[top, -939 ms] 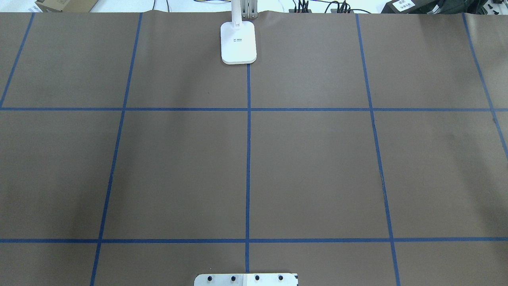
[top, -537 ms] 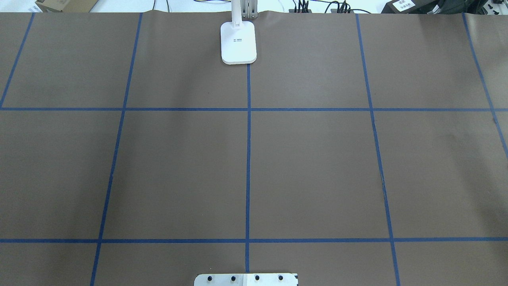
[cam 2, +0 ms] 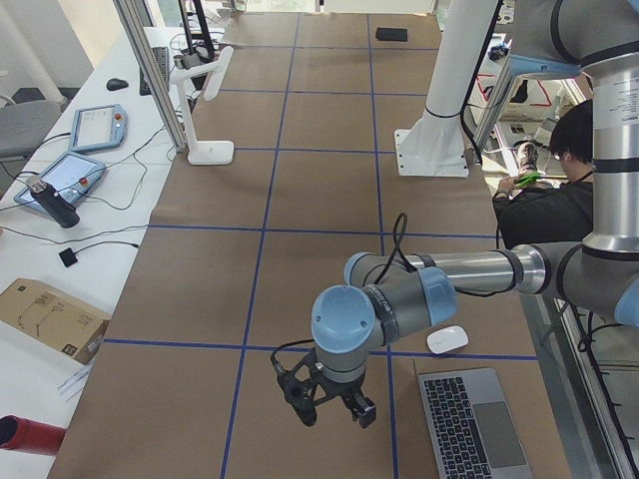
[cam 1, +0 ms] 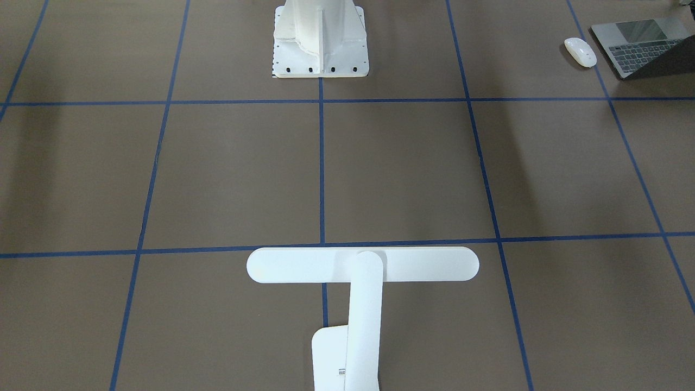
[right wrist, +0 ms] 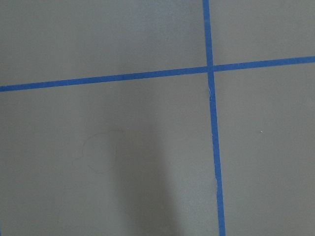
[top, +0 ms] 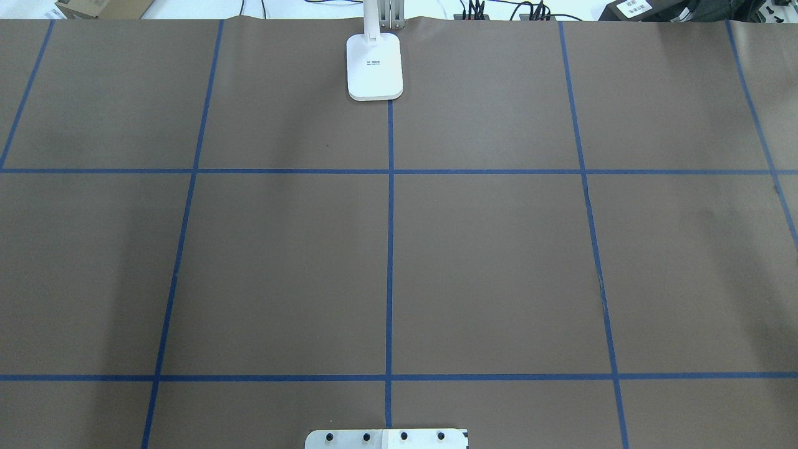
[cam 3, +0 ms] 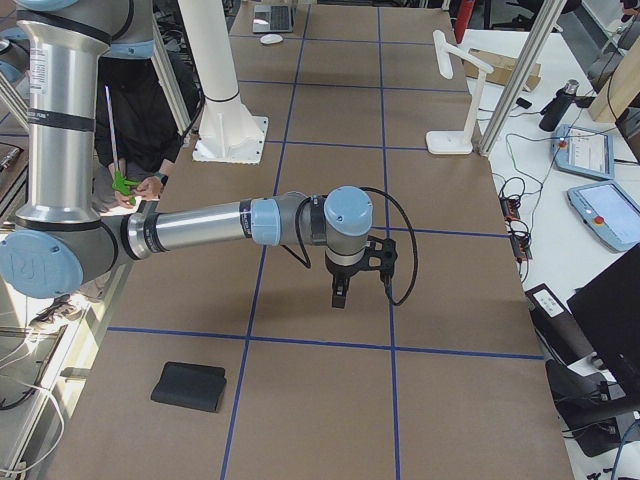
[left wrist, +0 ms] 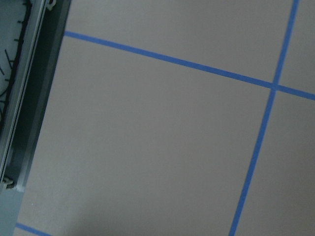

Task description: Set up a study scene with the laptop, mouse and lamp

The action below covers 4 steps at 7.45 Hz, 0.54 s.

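The laptop (cam 1: pixel 640 48) is lying open, keys up, at the tabletop's corner on the robot's left, close to the robot's edge. The mouse (cam 1: pixel 580 52) is sitting just beside it, toward the tabletop's middle. The lamp (cam 1: pixel 362 264) is standing well apart from both, with its base at the middle of the far edge and its bar reaching in over the tabletop.

The left gripper (cam 2: pixel 334 411) is hanging above bare tabletop near the laptop's far side, with nothing visibly in it. It is standing fully open. The right gripper (cam 3: pixel 340 298) is hovering over the tabletop's other half, also apparently empty, and its opening is just as wide.

Several risks are looming. The mouse is looking glossy and rounded, so it is likely to squirt out of a pinch that lands off-centre. The laptop is lying flat and thin, giving the fingers little to catch, and a pull on the lid alone is likely to swing it rather than move the body. The lamp is carrying its weight high, so a push on the arm could tip it or drive it off the far edge.

A cardboard box is showing on the white side table.
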Motion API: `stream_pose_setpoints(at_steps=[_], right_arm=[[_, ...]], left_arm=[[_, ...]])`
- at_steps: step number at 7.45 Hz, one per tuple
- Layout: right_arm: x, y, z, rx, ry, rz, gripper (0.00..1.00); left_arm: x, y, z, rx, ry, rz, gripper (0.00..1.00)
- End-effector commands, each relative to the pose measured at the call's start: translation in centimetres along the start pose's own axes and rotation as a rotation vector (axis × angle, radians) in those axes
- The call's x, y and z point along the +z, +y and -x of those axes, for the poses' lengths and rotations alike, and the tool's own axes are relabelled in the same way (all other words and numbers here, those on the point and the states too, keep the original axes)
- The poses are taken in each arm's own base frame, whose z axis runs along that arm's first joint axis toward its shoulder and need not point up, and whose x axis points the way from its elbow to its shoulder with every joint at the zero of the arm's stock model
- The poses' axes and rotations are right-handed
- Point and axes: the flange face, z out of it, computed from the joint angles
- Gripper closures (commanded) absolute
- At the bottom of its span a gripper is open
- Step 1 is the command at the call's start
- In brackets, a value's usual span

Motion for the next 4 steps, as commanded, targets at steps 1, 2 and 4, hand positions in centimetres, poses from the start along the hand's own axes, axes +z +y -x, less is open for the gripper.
stream_pose_setpoints(at_steps=[1, 2, 4], right_arm=[[-0.1, -0.3, 0.2, -0.007, -0.001, -0.005, 0.00], [-0.4, -0.5, 0.5, -0.012, -0.005, -0.010, 0.00], [-0.4, -0.5, 0.8, -0.012, -0.014, -0.008, 0.00]], left_arm=[[2.0, 4.3, 3.5, -0.343, -0.018, 0.027, 0.00], [2.4, 5.0, 4.5, -0.422, -0.059, 0.011, 0.00], [2.8, 5.2, 6.6, -0.557, -0.078, 0.002, 0.00]])
